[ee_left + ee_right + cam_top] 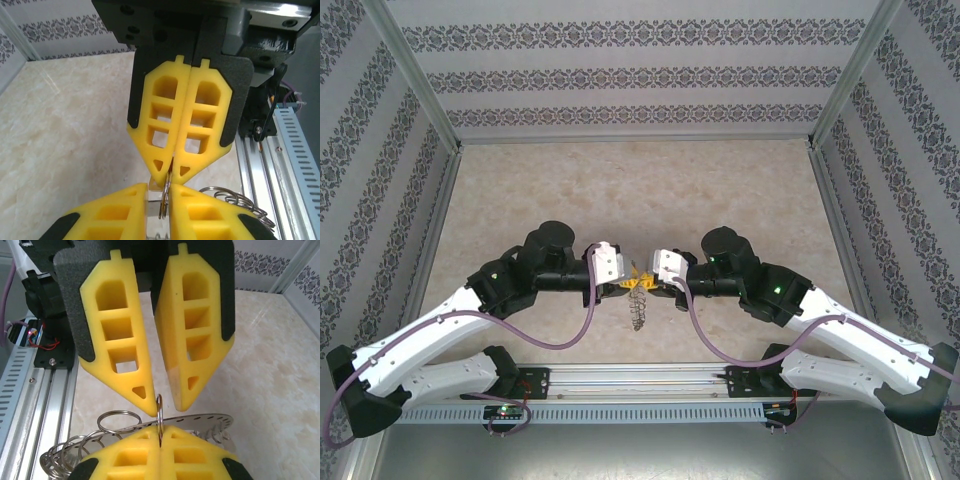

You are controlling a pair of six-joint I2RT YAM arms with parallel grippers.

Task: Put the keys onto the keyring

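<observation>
Grippers tip to tip in the top view: left gripper (631,285) and right gripper (646,284) reaching toward each other over the marbled table (620,190), yellow fingertips meeting. Keyring (638,312) trailing from those tips toward the arm bases, seen as a thin grey shape.

Left wrist view: left gripper (160,192) at the bottom edge, fingers a narrow gap apart. In that gap, a thin upright wire loop (164,199), and beside it a small tan piece (154,188) too blurred to name. Cannot tell whether the fingers are pressing on the loop. Facing it, right gripper (171,172) with fingers flat together, tips at the loop's upper edge. More of the keyring (235,200) just beyond the left gripper's finger on the rail side.

Right wrist view: right gripper (160,430) at the bottom edge, fingers closed tight, the wire loop (159,412) caught in their seam; clamped on the keyring by that loop. Opposite, left gripper (164,409) with tips slightly spread, the loop against one tip and clear of the other. Flat grey band of the keyring (205,418) just behind the right gripper's fingers, its other loops bunched toward the rail.
</observation>
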